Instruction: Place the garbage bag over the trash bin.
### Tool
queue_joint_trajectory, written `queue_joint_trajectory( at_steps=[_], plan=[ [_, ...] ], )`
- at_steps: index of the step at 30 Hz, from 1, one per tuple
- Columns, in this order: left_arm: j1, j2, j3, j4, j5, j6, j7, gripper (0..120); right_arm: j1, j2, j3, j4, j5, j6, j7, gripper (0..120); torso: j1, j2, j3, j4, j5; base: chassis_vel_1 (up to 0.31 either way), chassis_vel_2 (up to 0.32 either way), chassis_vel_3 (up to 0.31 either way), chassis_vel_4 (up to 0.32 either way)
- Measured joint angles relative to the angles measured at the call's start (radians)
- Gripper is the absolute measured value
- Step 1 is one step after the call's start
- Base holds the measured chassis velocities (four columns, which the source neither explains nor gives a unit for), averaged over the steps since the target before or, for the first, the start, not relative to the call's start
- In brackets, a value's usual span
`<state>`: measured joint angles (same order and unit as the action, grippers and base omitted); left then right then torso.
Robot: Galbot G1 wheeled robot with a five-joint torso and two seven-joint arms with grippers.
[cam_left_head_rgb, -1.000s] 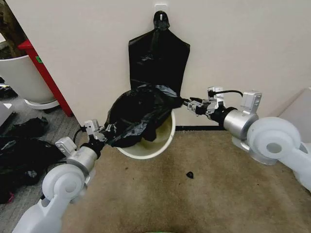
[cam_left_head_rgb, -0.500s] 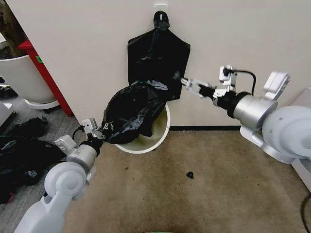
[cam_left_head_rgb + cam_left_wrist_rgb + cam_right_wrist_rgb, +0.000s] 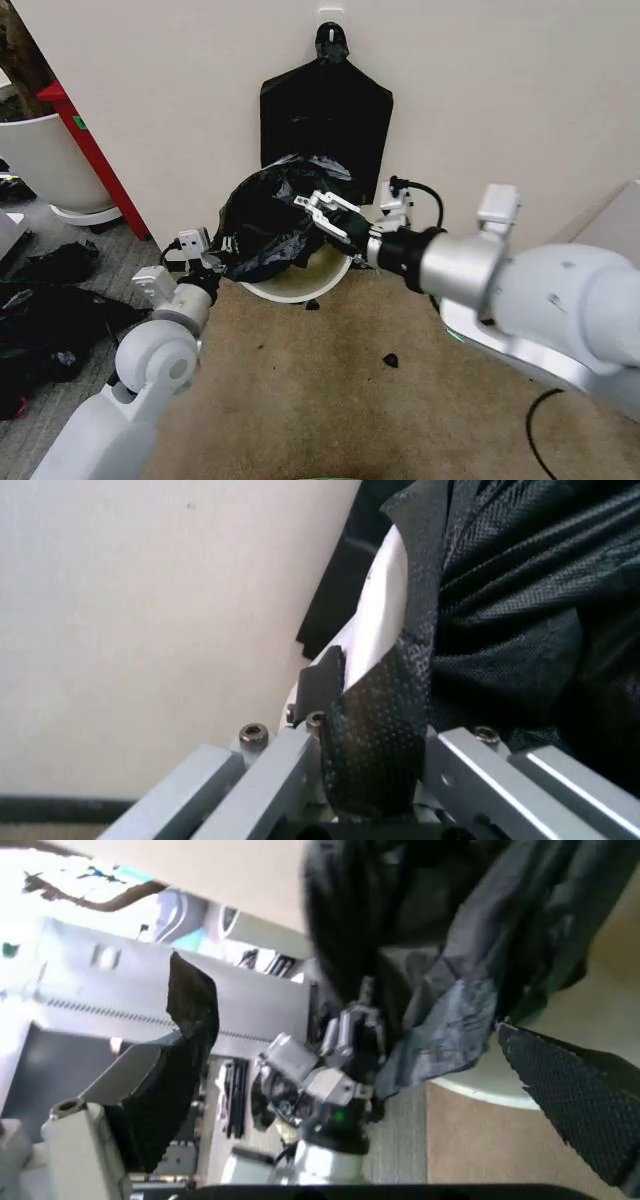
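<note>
Against the wall, on the carpet, sits the trash bin (image 3: pixel 300 283), and the garbage bag (image 3: pixel 268 222) is bunched over its left and rear rim, with the front right of the cream rim uncovered. Left gripper (image 3: pixel 212 260) is at the bin's left side, jaws clamped on a fold of the bag's edge. Right gripper (image 3: pixel 318 207) reaches across above the bin's mouth, its black-padded fingers (image 3: pixel 190 1009) spread apart, holding nothing, tips still above the crumpled plastic.
</note>
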<state>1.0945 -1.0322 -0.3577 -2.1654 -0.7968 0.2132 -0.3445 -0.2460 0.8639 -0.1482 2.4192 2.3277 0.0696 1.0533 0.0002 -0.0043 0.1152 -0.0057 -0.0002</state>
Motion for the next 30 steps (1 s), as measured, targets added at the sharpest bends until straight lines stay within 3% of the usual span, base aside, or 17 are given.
queue_joint_trajectory(
  at_steps=[21, 30],
  plan=[
    [-0.015, -0.018, 0.023, 0.006, 0.053, -0.016, 0.015, 1, -0.014, 0.122, -0.147, -0.093, -0.221, 0.037, 0.108, 97, 0.0, 0.0, 0.0, -0.0003, 0.0, 0.0, 0.0, 0.0, 0.0],
    [-0.003, -0.016, 0.01, -0.002, 0.056, -0.014, 0.014, 1, -0.026, 0.13, -0.161, -0.104, -0.245, 0.032, 0.097, 63, 0.0, 0.0, 0.0, -0.0002, 0.0002, 0.0, 0.0, 0.0, 0.0]
  ],
)
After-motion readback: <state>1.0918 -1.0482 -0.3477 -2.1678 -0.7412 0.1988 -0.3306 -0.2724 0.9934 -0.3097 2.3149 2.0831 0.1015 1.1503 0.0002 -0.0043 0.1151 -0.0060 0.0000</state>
